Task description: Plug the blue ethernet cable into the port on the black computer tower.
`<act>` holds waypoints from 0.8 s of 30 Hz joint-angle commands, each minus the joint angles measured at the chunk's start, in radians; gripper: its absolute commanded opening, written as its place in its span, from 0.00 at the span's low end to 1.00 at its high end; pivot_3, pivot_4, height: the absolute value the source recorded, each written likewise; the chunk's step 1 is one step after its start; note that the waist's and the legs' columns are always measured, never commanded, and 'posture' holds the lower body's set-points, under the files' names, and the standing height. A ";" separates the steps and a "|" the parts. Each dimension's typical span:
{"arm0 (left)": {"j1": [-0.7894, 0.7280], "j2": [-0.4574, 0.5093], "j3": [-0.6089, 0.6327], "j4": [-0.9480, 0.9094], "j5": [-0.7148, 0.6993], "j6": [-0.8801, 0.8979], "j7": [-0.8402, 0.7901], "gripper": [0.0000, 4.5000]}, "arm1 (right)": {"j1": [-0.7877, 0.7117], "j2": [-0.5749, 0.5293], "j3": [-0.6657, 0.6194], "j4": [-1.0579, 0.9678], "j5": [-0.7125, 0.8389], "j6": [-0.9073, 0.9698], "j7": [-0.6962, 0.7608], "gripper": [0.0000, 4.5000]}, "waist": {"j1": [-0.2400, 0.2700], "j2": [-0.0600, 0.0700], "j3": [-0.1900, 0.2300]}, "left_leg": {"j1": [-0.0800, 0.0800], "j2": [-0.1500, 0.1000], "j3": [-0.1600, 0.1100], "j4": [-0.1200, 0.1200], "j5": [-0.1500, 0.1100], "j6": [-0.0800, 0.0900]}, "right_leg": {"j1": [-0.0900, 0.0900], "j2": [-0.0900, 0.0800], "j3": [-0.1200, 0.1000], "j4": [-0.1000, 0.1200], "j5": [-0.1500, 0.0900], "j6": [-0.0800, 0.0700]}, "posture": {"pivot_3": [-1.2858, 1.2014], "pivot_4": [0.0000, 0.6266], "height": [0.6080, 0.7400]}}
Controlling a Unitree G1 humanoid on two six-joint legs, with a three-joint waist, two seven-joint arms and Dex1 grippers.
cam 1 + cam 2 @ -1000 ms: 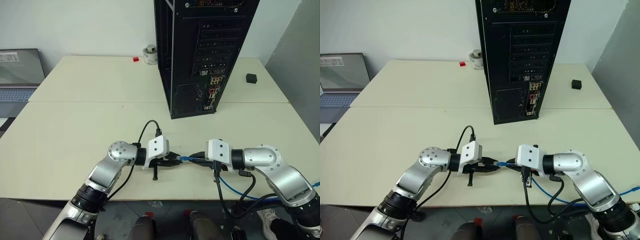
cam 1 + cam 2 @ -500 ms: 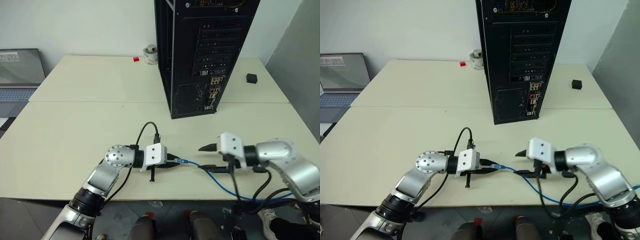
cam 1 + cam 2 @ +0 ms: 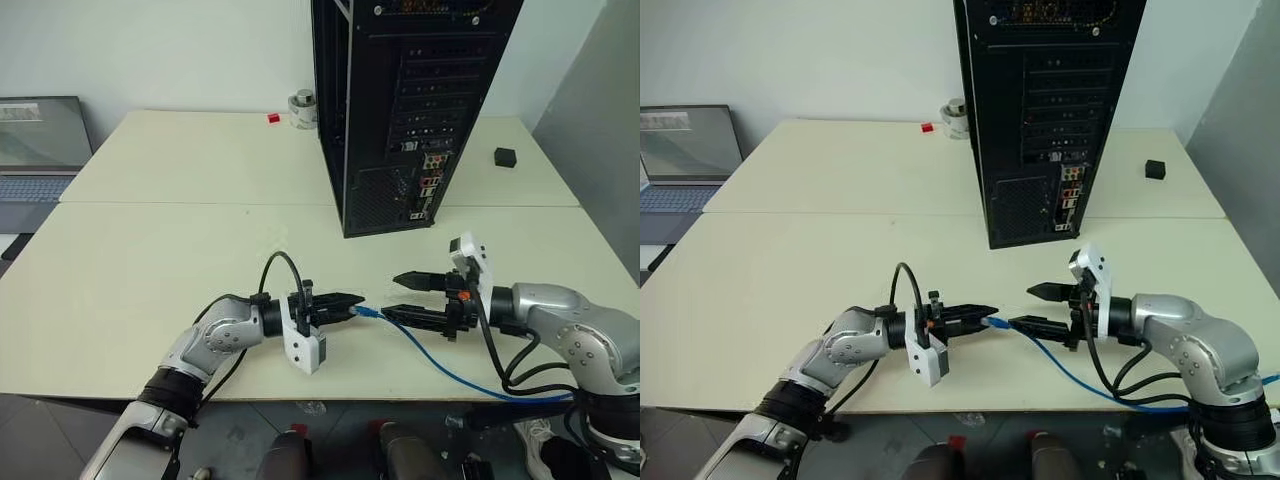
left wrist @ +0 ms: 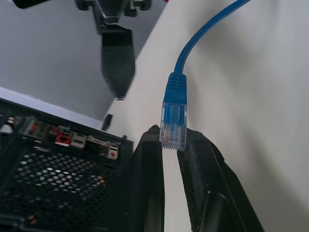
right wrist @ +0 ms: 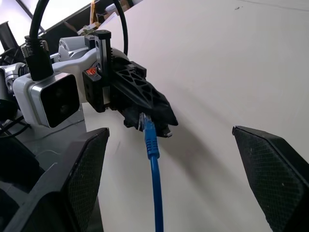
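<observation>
The ethernet cable (image 3: 440,358) is bright blue with a clear plug (image 4: 173,129). The computer tower (image 3: 400,100) is black, its rear panel perforated, with small red sockets (image 3: 424,183). The table (image 3: 150,240) is cream. Both grippers' fingers (image 5: 270,169) are black, cross-hatched.

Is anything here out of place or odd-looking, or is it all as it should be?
Nothing is damaged or spilled. One oddity: the blue cable trails off the table's front edge, and its plug is pinched at the very tips of the left hand, far from the tower. The right hand is open beside it.
</observation>
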 commanded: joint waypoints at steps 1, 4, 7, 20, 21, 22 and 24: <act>-0.020 -0.004 0.017 -0.001 0.047 -0.030 0.085 0.05 | 0.003 0.028 0.008 -0.015 0.033 0.000 -0.025 0.96 | -0.001 0.000 0.000 | 0.000 0.000 0.000 0.000 0.000 0.000 | 0.000 0.000 0.000 0.000 0.000 0.000 | 0.52 0.24 1.00; -0.025 0.000 0.011 0.006 0.067 -0.029 0.119 0.05 | 0.004 0.051 0.019 -0.013 0.037 0.001 -0.043 0.96 | -0.001 0.000 0.000 | 0.000 0.000 0.000 0.000 0.000 0.000 | 0.000 0.000 0.000 0.000 0.000 0.000 | 0.52 0.24 1.00; -0.032 0.003 0.006 0.013 0.079 -0.025 0.143 0.05 | 0.003 0.067 0.025 -0.005 0.035 -0.002 -0.057 0.96 | -0.001 0.000 0.000 | 0.000 0.000 0.000 0.000 0.000 0.000 | 0.000 0.000 -0.001 0.000 0.000 0.000 | 0.52 0.24 1.00; -0.044 0.015 -0.012 0.020 0.092 -0.018 0.184 0.05 | -0.023 0.117 0.056 0.030 0.031 -0.014 -0.099 0.60 | -0.001 0.000 0.000 | 0.000 0.000 -0.001 0.000 0.000 0.000 | 0.000 0.000 -0.001 0.000 0.000 0.000 | 0.52 0.24 1.00; -0.043 0.015 -0.011 0.020 0.091 -0.017 0.186 0.05 | -0.024 0.117 0.058 0.031 0.031 -0.015 -0.100 0.55 | -0.001 0.000 0.000 | 0.000 0.000 -0.001 0.000 0.000 0.000 | 0.000 0.000 -0.001 0.000 0.000 0.000 | 0.52 0.24 1.00; -0.043 0.015 -0.011 0.019 0.091 -0.016 0.187 0.05 | -0.024 0.116 0.059 0.031 0.030 -0.015 -0.100 0.50 | -0.001 0.000 0.000 | 0.000 0.000 -0.001 0.000 0.000 0.000 | 0.000 0.000 -0.001 0.000 0.000 0.000 | 0.52 0.24 1.00; -0.042 0.015 -0.011 0.017 0.094 -0.018 0.189 0.05 | -0.025 0.117 0.061 0.032 0.028 -0.015 -0.101 0.39 | -0.001 0.000 0.000 | 0.000 0.000 -0.001 0.000 0.000 0.000 | 0.000 0.000 -0.001 0.000 0.000 0.000 | 0.52 0.24 1.00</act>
